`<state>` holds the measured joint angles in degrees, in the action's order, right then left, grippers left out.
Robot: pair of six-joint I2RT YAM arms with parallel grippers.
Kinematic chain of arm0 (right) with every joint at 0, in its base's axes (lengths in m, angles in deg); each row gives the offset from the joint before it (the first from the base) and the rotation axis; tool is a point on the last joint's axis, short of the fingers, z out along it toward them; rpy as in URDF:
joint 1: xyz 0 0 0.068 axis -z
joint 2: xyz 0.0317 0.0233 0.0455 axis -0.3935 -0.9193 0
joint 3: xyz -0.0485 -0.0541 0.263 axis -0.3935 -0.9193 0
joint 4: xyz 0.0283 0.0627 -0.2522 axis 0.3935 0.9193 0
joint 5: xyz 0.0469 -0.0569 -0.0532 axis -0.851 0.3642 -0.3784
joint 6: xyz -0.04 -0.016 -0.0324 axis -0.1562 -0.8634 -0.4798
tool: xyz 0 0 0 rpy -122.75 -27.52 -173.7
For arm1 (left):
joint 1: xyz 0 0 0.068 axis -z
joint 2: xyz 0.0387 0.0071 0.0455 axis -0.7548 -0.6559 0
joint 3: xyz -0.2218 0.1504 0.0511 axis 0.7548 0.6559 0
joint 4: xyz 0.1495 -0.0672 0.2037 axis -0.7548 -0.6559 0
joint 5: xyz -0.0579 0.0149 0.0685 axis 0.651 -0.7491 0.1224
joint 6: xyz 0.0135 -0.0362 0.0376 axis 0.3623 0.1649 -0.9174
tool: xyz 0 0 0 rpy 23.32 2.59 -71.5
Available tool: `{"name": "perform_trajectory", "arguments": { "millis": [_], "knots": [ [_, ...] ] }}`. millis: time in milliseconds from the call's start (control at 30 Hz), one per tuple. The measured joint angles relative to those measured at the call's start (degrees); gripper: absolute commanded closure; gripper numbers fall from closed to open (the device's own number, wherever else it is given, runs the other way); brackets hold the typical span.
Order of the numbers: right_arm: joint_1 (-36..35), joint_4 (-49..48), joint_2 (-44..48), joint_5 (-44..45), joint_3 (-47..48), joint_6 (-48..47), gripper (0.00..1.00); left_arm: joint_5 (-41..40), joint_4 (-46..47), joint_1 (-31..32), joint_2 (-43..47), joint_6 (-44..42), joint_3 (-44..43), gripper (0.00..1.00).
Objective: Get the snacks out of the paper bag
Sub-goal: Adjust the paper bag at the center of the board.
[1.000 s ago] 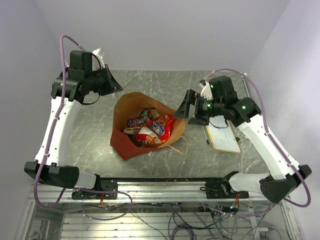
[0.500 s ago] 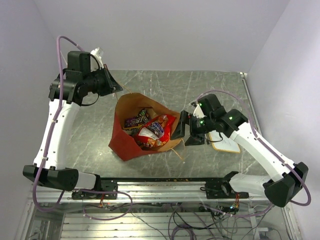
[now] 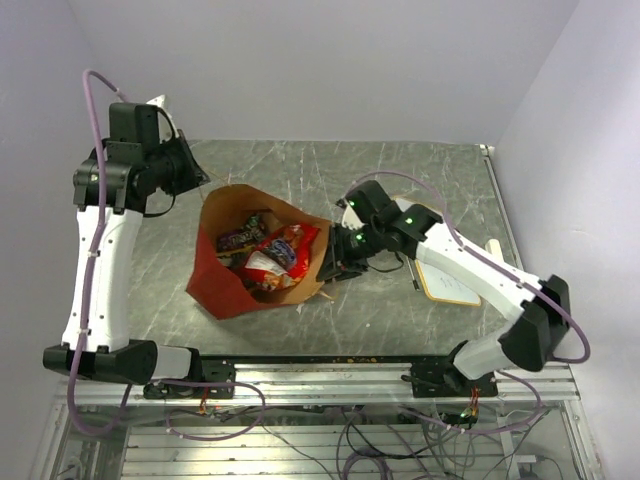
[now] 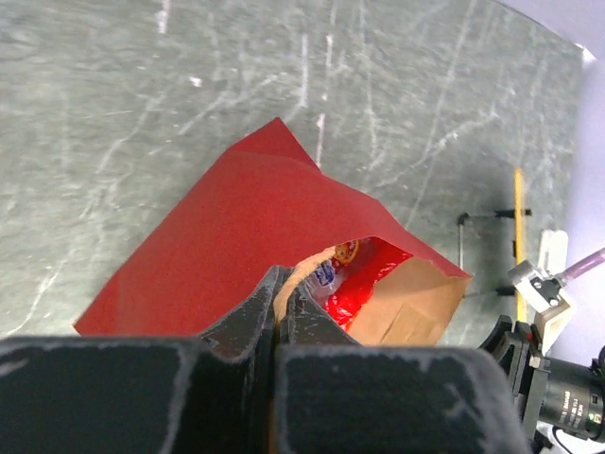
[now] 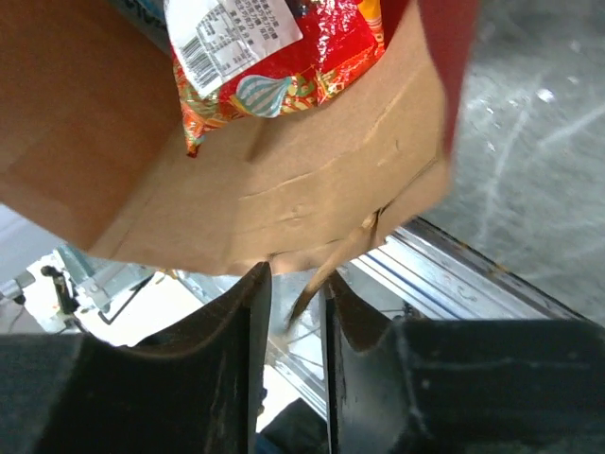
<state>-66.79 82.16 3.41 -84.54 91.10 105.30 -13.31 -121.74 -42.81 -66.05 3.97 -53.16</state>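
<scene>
Inside creased kraft paper bag (image 3: 232, 293) — crinkly, perhaps foil, snacks (image 3: 275, 256).

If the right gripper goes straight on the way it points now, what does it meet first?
Probably the paper bag's thin handle, already between its fingers; beyond that, the red packet. Depth is unclear.

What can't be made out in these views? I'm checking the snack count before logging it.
- Snacks lower in the paper bag: top view, hidden under the red packet and bag walls.
- Small dark wrappers: top view, lettering too small.
- Red packet: right wrist view, cut off by the top edge.
- Left wrist view: the bag's red flap covers nearly everything inside.
</scene>
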Motion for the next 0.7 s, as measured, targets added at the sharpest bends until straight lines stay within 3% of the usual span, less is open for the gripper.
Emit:
{"name": "perform_trajectory", "arguments": {
  "millis": [233, 467, 700],
  "knots": [
    [-2.1, -1.5, -8.1, 2.1, 8.1, -3.0, 0.79, -3.3, -0.8, -1.0, 4.7, -0.8, 1.3, 0.93],
    [-2.1, -1.7, -8.2, 3.3, 5.0, -5.6, 0.80, 5.6, 5.5, -1.2, 9.6, 1.2, 12.0, 0.93],
    [-2.7, -5.2, -8.2, 2.8, 3.3, -7.8, 0.70, 11.5, 8.3, -1.2, 8.0, 2.3, 13.7, 0.93]
  ]
}}
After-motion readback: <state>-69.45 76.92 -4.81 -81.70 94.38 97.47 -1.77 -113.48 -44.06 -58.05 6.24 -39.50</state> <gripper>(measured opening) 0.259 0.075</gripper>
